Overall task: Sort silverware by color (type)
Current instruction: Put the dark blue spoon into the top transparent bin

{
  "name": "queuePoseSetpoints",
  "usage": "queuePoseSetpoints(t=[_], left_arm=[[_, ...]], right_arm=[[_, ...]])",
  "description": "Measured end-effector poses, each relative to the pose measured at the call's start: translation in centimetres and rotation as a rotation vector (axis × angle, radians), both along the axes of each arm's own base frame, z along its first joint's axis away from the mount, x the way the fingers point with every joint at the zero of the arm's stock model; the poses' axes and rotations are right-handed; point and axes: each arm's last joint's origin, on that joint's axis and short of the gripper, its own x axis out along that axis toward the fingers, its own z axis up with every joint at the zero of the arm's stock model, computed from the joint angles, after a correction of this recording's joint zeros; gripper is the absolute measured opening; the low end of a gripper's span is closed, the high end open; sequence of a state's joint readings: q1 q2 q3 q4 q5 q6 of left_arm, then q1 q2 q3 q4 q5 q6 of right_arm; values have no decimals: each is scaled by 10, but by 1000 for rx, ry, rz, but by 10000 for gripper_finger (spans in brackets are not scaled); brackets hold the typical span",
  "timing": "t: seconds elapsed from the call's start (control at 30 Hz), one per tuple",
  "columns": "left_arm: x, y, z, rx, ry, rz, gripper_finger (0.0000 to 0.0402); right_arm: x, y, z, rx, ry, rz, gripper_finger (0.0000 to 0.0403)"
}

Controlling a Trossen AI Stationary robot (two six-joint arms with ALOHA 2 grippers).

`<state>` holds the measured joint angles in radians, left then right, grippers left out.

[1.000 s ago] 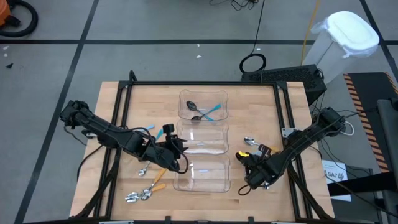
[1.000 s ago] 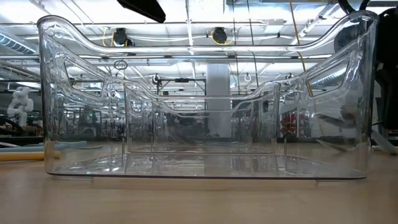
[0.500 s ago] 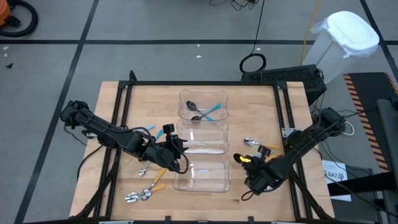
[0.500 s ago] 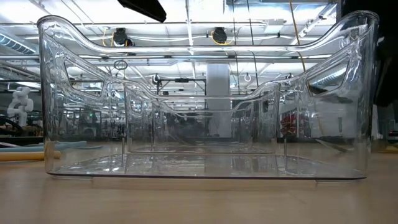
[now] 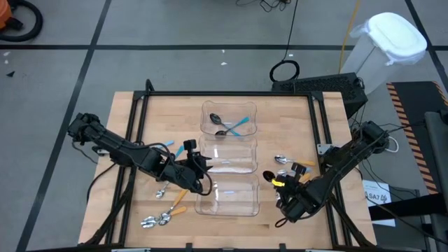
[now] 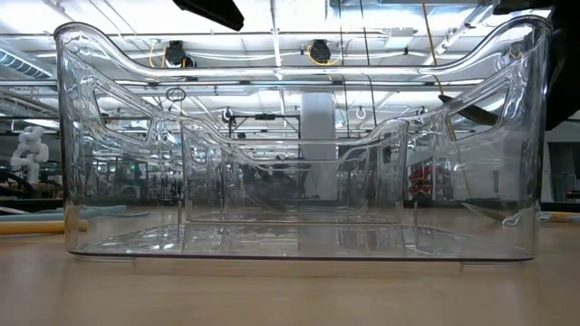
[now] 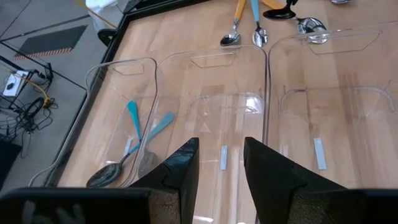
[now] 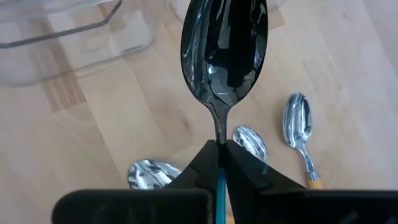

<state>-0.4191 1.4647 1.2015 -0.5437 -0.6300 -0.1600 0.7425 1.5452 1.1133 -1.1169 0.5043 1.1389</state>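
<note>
My right gripper [image 5: 281, 185] hovers over the table's right part, beside the near clear bin [image 5: 229, 198], shut on a dark-bowled spoon [image 8: 224, 50] with a light-blue handle. My left gripper [image 7: 219, 167] is open above the left rim of the middle bin [image 5: 229, 155], touching nothing. Two blue-handled spoons [image 5: 227, 126] lie in the far bin [image 5: 246, 106]. More spoons lie flat on the wood: several at the left [image 5: 165, 207] and a few silver-bowled ones at the right [image 5: 285, 162]. My right gripper pinches the spoon between its two fingers at the thin neck [image 8: 219, 140], where the blue handle [image 8: 219, 186] begins. The handle runs back between the fingers and the dark bowl sticks out past the fingertips. The spoon is lifted clear of the table.
The three clear bins stand in a row from far to near down the table's middle; the near one fills the low view [image 6: 299, 145]. A black frame [image 5: 133, 126] rims the wooden top. Bare wood shows at the far corners.
My right gripper has risen with the dark spoon and drawn slightly toward the near right corner; in the low view its dark bulk has moved up at the picture's right side. The left arm has kept still.
</note>
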Motion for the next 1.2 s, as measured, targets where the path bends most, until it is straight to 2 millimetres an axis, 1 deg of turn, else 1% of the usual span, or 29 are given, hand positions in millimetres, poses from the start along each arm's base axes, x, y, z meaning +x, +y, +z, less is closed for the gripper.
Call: queuePoseSetpoints(t=[0.6, 0.83, 1.03, 1.2], left_arm=[[0, 0, 0, -30, -14, 22, 127], [6, -3, -10, -26, 12, 30, 127], [13, -6, -23, 4, 60, 20, 127], [14, -7, -26, -2, 65, 23, 127]], right_arm=[[-3, -3, 1, -52, 24, 10, 10], [-3, -4, 1, -61, 37, 38, 11], [2, -1, 13, -73, 3, 64, 11], [8, 2, 24, -99, -40, 106, 11]])
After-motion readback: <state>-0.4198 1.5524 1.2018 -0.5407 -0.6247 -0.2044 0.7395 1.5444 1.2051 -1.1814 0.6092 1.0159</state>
